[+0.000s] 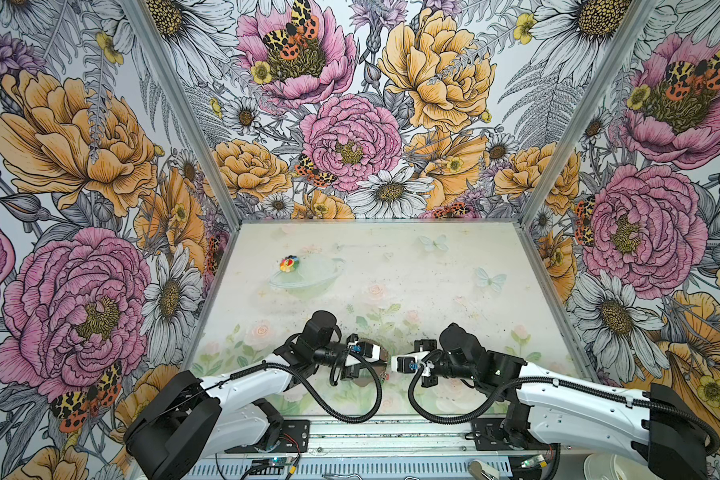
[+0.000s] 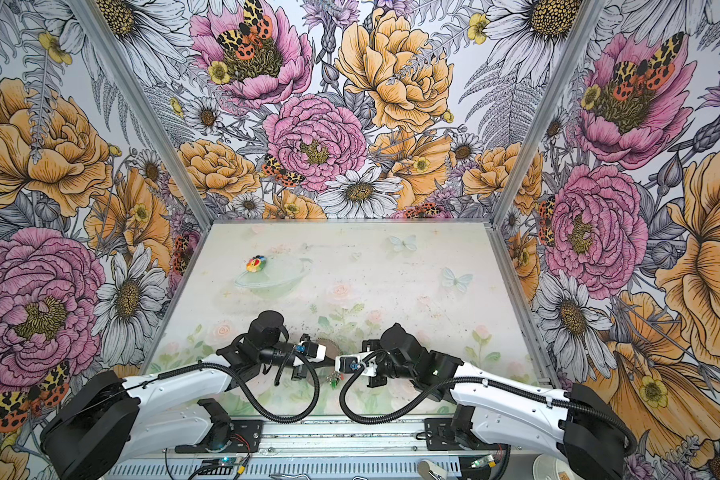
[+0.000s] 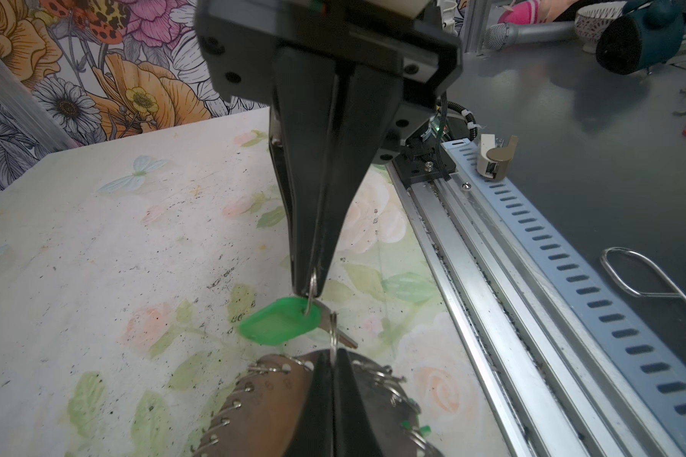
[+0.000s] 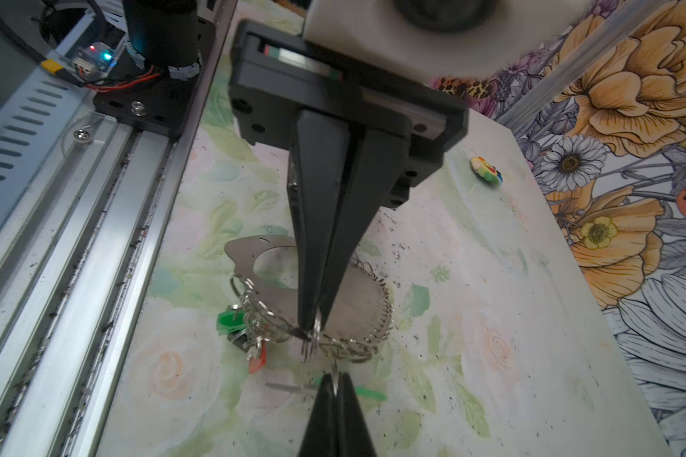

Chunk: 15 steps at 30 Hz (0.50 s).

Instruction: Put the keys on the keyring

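The keyring [image 4: 363,300], a flat grey-brown plate fringed with wire loops, is held up off the mat near the front edge and also shows in the left wrist view [image 3: 262,403]. My left gripper [image 3: 334,352] [image 4: 313,326] is shut on one of its wire loops. A green-headed key [image 3: 280,324] hangs well above the mat by a small ring through its head. My right gripper [image 4: 335,378] [image 3: 309,291] is shut on that small ring, tip to tip with the left. Another green key [image 4: 228,320] sits among the loops on the keyring's near side. In both top views the wrists hide most of this.
A round multicoloured toy [image 1: 288,263] [image 2: 255,263] lies far back on the left of the mat. A red tag [image 4: 256,364] hangs from the loops. An aluminium rail [image 3: 492,277] runs along the front edge. Floral walls enclose three sides.
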### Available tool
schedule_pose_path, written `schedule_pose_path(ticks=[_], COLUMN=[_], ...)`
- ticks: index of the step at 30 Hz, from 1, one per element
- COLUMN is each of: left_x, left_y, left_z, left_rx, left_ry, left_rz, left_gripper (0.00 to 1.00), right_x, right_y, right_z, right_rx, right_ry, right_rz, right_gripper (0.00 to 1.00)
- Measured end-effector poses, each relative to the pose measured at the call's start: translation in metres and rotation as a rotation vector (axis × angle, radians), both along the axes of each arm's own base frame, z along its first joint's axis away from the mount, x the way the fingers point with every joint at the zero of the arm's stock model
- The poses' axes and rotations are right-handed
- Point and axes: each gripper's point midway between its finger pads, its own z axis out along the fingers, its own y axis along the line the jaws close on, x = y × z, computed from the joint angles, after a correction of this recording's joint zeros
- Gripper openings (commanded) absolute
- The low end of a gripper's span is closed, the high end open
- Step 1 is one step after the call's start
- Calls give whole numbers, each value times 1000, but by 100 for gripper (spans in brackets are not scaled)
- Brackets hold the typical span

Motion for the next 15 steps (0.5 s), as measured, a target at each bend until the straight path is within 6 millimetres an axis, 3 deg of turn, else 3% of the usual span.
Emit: schedule_pose_path(ticks=[5, 15], left_x=[3, 5], left_y=[0, 1], left_z=[10, 10], left_rx=[-29, -33], left_ry=[-43, -65], left_rz=[12, 31], left_gripper=[0, 0], right_x=[20, -6], right_y=[-10, 1], right_z=[19, 14], right_rx=[74, 78], right_ry=[0, 64], right_rz=[-107, 33], right_gripper=[0, 0])
